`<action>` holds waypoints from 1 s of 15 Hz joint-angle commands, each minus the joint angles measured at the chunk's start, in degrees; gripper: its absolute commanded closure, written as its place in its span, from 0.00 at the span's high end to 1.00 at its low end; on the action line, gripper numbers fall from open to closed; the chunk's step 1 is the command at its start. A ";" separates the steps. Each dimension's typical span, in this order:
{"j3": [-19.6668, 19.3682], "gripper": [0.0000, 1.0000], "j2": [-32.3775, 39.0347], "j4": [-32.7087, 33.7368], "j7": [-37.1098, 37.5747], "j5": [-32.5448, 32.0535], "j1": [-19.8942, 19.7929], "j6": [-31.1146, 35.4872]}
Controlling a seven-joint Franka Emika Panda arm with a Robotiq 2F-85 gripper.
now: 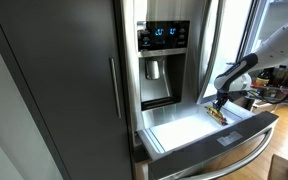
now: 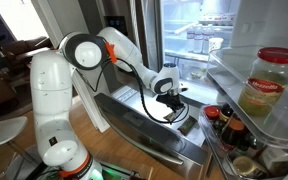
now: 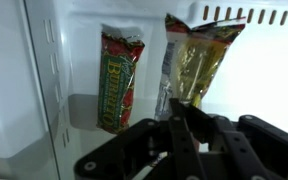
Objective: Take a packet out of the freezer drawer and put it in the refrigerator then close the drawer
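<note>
Gold packet (image 3: pixel 204 60): 1 item, near edge pinched by the gripper (image 3: pixel 181 108), whose jaws appear clamped together on it, low over the open freezer drawer (image 1: pixel 179 128). Just beside it, apart: 1 red-and-green packet (image 3: pixel 119 80) against the white drawer wall. Beyond: refrigerator (image 1: pixel 196 60), 1 door open onto lit shelves. Handling: lift straight up clear of the drawer rim, grip firm, without snagging the neighbouring packet.
</note>
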 commanded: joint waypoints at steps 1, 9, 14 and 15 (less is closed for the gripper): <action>-1.14 0.06 -0.13 0.03 -0.40 0.66 1.25 -0.09; -1.21 0.01 -2.04 -0.20 1.66 2.20 1.36 -0.84; -4.32 0.01 -6.01 0.09 10.66 2.27 3.53 -4.68; -5.10 0.01 -6.65 0.17 12.68 1.87 4.17 -5.62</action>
